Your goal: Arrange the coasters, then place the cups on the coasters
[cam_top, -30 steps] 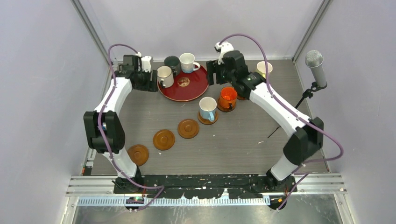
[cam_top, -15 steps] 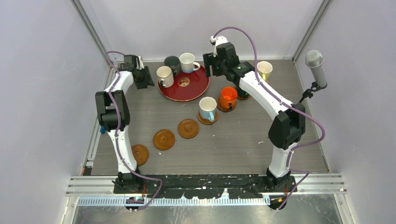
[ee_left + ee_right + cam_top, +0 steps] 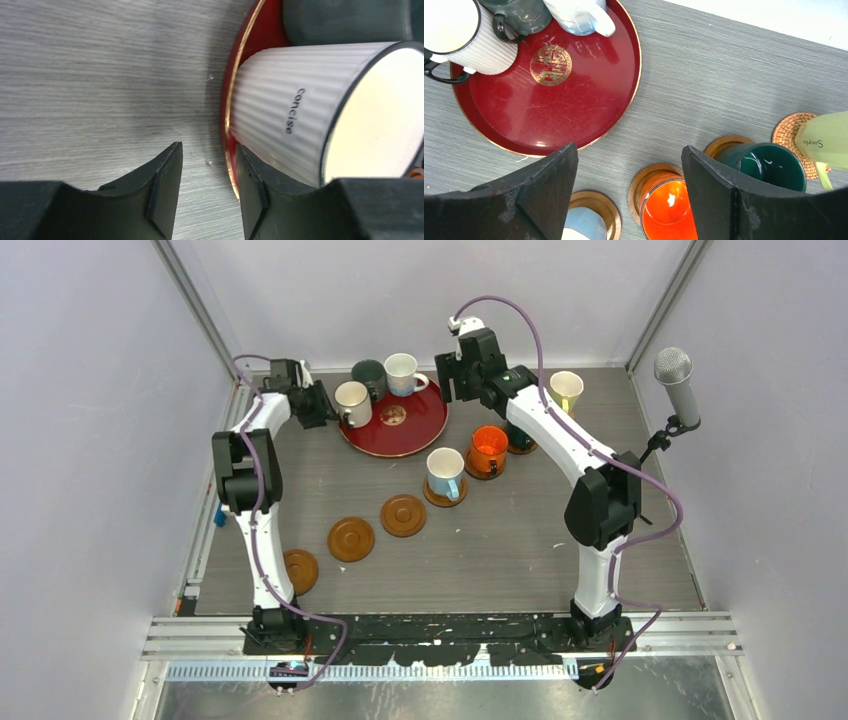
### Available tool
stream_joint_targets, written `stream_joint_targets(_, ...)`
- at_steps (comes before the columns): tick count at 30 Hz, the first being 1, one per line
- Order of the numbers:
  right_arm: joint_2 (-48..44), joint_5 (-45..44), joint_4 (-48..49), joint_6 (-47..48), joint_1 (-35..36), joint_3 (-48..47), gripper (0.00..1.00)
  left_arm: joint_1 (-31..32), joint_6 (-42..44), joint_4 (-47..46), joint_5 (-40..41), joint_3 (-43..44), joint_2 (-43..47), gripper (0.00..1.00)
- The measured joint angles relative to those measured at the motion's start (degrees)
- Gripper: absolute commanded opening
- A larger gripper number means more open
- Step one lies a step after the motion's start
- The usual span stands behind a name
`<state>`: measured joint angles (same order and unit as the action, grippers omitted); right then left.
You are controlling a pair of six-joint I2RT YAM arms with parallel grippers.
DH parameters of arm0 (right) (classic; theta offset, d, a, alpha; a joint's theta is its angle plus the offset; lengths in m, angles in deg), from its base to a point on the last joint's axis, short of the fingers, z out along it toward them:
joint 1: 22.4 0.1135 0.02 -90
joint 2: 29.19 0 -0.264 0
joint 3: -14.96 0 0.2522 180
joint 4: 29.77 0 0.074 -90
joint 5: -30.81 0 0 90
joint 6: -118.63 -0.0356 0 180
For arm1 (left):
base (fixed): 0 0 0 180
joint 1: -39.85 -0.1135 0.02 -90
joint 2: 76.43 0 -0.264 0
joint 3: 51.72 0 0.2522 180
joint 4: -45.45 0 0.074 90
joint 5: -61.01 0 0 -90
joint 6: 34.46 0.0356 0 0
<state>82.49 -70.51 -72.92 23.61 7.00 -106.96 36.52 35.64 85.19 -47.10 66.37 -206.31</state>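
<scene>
- The left claw [image 3: 207,152] is seen at the upper left of the top view, low beside the left rim of the red tray [image 3: 400,440].
- Its jaws are set a narrow way apart. Only bare surface [image 3: 100,75] and the tray's gold edge are seen in the gap, so nothing is gripped.
- The white ribbed cup [image 3: 285,115] is found just ahead of that claw, off to the right of the gap in the left wrist view. Its wall is overlapped by the right-hand finger, and whether the two touch cannot be told.
- In the top view this cup is stood upright just inside the tray's left edge, so its long axis is vertical.
- The left arm is judged much the nearer to it. A small sideways shift toward the cup is judged to be needed before its wall can be taken between the jaws.
- The right claw [image 3: 629,150] is held wide open and empty, high over the surface between the tray and the orange cup [image 3: 669,210].
- The grey-green cup [image 3: 368,373] and the cream cup [image 3: 402,372] are stood at the tray's upper side.
- Three bare coasters [image 3: 351,539] are laid in a diagonal row at lower left of centre.
- The blue cup [image 3: 444,470], the orange cup, the teal cup [image 3: 764,162] and the yellow cup [image 3: 566,390] are each seated on a coaster.
</scene>
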Motion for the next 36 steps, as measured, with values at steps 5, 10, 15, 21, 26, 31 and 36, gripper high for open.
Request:
stream_joint_targets(5, 1.0, -0.2, -1.2, 0.2, 0.0, -1.2, 0.80, -0.1, -1.4, -1.7, -1.4, 0.0, 0.0, 0.45)
stream_joint_targets(10, 1.3, -0.2, -1.7, 0.2, 0.0, -2.2, 0.80, -0.1, -1.1, -0.7, -1.8, 1.7, -0.6, 0.45)
stream_joint_targets(15, 2.6, -0.3, -2.1, 0.2, -0.3, -3.9, 0.80, -0.1, -0.6, 0.4, -1.2, 5.4, -3.4, 0.43)
stream_joint_targets(21, 3.3, -0.6, -3.0, 0.2, -0.7, -4.2, 0.80, 0.8, 0.6, 2.8, -0.7, 8.4, -6.7, 0.37)
stream_joint_targets(26, 3.5, -0.9, -3.3, 0.2, -1.0, -4.5, 0.80, 1.4, 0.5, 3.6, 0.5, 9.1, -7.1, 0.16)
stream_joint_targets(31, 3.5, -1.0, -3.6, 0.2, -1.1, -5.3, 0.80, 1.9, 0.2, 3.3, 2.2, 8.4, -6.4, 0.06)
stream_joint_targets(36, 3.9, -0.8, -3.7, 0.1, -1.1, -5.7, 0.81, 0.1, 1.0, 5.1, 3.5, 5.7, -4.1, 0.00)
